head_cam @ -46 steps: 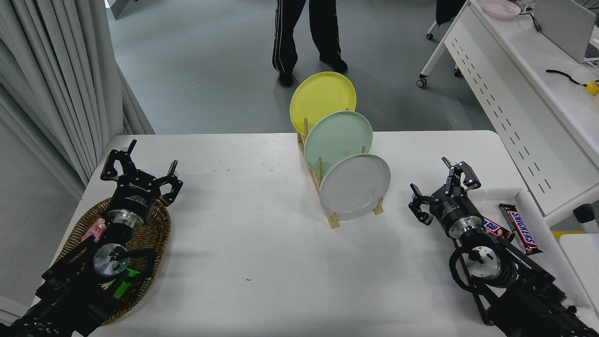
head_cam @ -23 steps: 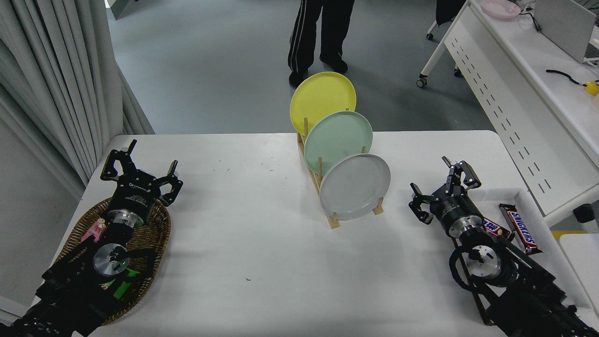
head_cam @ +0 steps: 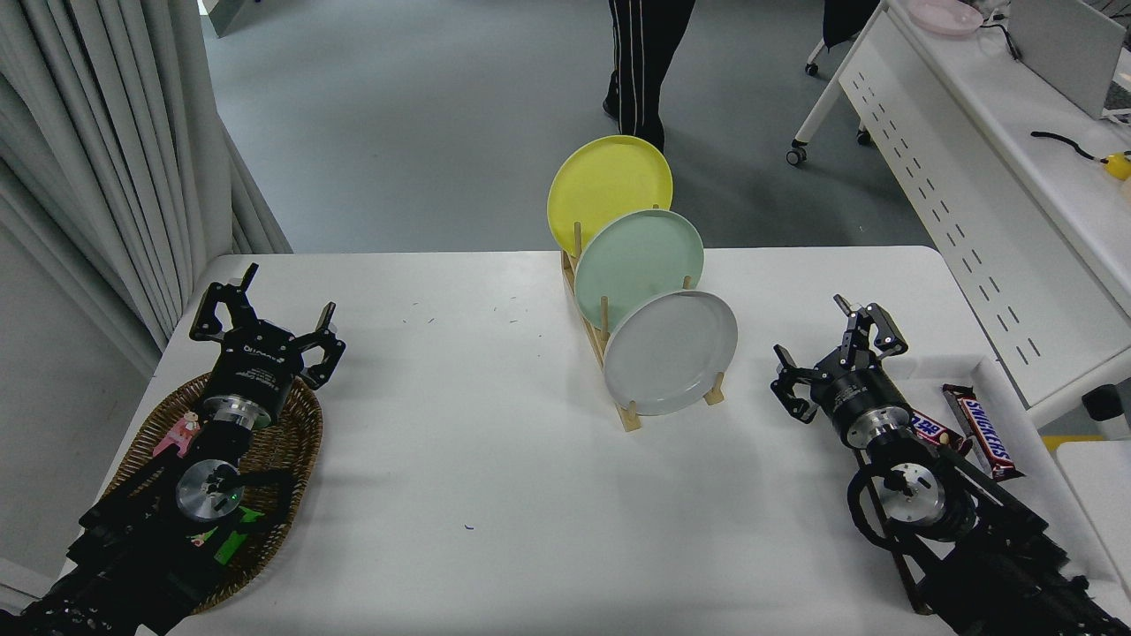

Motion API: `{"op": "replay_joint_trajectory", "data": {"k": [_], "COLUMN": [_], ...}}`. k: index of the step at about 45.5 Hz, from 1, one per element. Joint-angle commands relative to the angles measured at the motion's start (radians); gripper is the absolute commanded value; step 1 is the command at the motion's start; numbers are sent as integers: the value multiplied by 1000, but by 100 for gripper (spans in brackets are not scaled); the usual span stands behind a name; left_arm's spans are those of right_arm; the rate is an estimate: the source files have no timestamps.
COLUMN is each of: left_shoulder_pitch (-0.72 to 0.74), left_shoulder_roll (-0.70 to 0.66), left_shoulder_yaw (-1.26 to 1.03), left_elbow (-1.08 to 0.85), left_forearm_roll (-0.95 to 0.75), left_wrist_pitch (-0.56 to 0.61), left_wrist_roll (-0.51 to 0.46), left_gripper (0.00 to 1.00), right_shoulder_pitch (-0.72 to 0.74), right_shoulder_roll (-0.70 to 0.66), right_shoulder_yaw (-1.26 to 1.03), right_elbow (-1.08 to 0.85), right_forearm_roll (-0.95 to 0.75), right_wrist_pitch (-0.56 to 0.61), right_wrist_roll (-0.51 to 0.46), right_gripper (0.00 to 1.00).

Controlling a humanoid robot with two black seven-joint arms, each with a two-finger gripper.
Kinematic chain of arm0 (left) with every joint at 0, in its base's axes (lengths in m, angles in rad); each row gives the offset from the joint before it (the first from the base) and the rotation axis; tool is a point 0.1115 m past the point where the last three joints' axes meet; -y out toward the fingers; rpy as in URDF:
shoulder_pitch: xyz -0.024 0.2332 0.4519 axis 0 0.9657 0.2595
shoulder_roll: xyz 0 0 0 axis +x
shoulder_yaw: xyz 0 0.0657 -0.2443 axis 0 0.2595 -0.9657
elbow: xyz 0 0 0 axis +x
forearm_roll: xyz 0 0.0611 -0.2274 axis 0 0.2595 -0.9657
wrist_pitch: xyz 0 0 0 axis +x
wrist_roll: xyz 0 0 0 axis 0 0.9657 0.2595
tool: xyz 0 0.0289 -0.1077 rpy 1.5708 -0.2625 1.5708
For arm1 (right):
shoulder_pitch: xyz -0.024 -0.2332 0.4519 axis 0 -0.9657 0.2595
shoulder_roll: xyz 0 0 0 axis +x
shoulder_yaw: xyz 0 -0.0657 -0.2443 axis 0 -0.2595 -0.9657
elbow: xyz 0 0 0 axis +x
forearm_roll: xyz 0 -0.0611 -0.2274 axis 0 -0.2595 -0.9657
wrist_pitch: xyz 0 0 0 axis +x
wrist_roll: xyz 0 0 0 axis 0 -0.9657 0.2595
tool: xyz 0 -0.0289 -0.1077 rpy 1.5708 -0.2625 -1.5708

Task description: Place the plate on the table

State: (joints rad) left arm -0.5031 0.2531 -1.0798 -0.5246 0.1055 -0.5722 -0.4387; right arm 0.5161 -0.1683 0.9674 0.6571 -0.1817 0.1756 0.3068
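Observation:
The light grey plate (head_cam: 671, 352) stands upright in the front slot of a wooden rack (head_cam: 629, 415) on the white table (head_cam: 495, 459). A mint green plate (head_cam: 638, 261) and a yellow plate (head_cam: 608, 185) stand behind it in the same rack. My right gripper (head_cam: 835, 358) is open and empty, a short way to the right of the grey plate and apart from it. My left gripper (head_cam: 265, 322) is open and empty, parked at the lower left above a wicker basket (head_cam: 287, 459).
A white tray (head_cam: 1003, 389) at the right holds chocolate bars (head_cam: 982, 431). A person's legs (head_cam: 645, 62) show on the floor beyond the table. A white perforated-panel desk (head_cam: 963, 177) stands at the upper right. Curtains hang at the left.
The person beyond the table has walked to the right. My right gripper has shifted very slightly left. The plates and left arm have not moved.

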Motion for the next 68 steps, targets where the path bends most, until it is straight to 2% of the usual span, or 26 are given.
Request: {"op": "replay_joint_trajectory", "data": {"k": [1, 6, 13, 19, 31, 39, 47, 56, 60, 68], "left_shoulder_pitch": [0, 0, 0, 0, 0, 0, 0, 0, 0, 0], "left_shoulder_roll": [0, 0, 0, 0, 0, 0, 0, 0, 0, 0], "left_shoulder_yaw": [0, 1, 0, 0, 0, 0, 0, 0, 0, 0], "left_elbow": [0, 0, 0, 0, 0, 0, 0, -2, 0, 0], "left_forearm_roll": [0, 0, 0, 0, 0, 0, 0, 0, 0, 0], "left_wrist_pitch": [0, 0, 0, 0, 0, 0, 0, 0, 0, 0], "left_wrist_roll": [0, 0, 0, 0, 0, 0, 0, 0, 0, 0], "left_gripper": [100, 100, 100, 100, 100, 100, 100, 100, 100, 100], "right_shoulder_pitch": [22, 41, 87, 125, 216, 292, 377, 446, 495, 597], "right_shoulder_roll": [-5, -26, -72, -154, -302, -462, -487, -522, -522, -482], "right_shoulder_yaw": [-4, -64, -292, -458, -647, -788, -918, -964, -1026, -1109], "right_elbow": [7, 10, 22, 108, 266, 413, 449, 470, 493, 588], "right_forearm_roll": [2, 17, 93, 137, 166, 205, 306, 352, 405, 528], "right_wrist_pitch": [-2, -2, -4, -1, -1, 13, 10, -13, -74, -355], "right_wrist_roll": [-2, 0, 0, -2, -3, -5, -3, -5, -5, -11], "right_gripper": [100, 100, 100, 100, 100, 100, 100, 100, 100, 100]}}
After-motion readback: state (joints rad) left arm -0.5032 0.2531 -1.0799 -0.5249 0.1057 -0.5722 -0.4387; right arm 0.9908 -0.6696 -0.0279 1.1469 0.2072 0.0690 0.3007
